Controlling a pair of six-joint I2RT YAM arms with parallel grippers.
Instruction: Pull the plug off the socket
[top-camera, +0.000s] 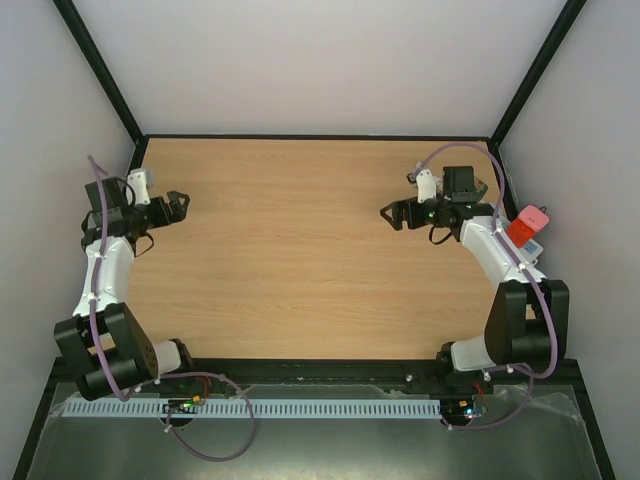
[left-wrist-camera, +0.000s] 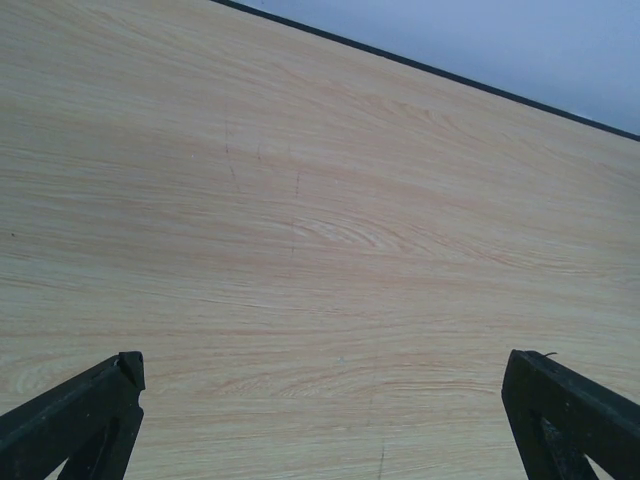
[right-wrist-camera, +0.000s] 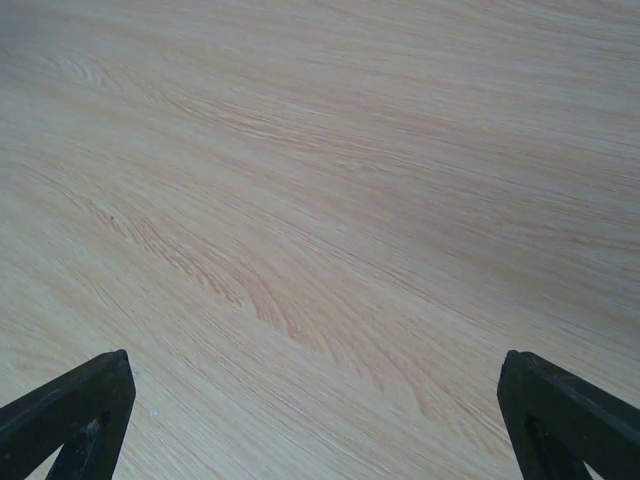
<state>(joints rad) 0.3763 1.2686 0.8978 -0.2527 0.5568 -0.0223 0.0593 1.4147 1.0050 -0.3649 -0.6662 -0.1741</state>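
My L claw (top-camera: 180, 206) is spread wide w/ nothing in it. On its wrist cam the two black fingers (left-wrist-camera: 75, 415) sit at the bottom corners, w/ only the bare woodgrain table (left-wrist-camera: 320, 230) btwn them. R claw (top-camera: 392, 214) is the same, gaping wide and holding nothing, and its fingers (right-wrist-camera: 570, 405) frame bare wood too. Can't tell if either one hovers or touches the wood.

From the top cam, L claw is at the table's left edge, abt mid-depth, pointing inward to the right. R claw is on the right side, pointing inward to the left. The two face each other, well apart, across the middle of the table.

The socket (top-camera: 527, 228) is at the far right by the table's right edge, just beside my R forearm and outside both wrist views. Only a short bit shows past the arm: a pink face, a red-orange one, then white w/ a hint of blue. The arm hides the rest. Plug: can't make one out from here. Neither claw touches the socket.
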